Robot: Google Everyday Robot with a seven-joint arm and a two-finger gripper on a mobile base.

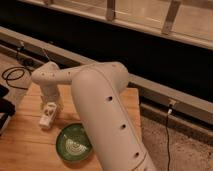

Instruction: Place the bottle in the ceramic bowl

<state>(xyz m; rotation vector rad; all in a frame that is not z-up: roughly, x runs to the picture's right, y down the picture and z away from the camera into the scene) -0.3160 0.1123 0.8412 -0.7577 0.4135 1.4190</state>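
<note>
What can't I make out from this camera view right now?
Camera view only.
Gripper, over the bottle at the table's left: any contact is hidden by the wrist.
Ceramic bowl: its right edge runs behind the arm.
Bottle label: too blurred to read.
Table: front cut off by the bottom edge.

The big white arm (107,115) comes in from 5 o'clock and climbs to a fat bend near the middle. From there a thinner part reaches out to 9 o'clock. At its end the wrist (49,80) turns down. The gripper (50,107) hangs toward 6 o'clock, fingers spread apart.
</note>
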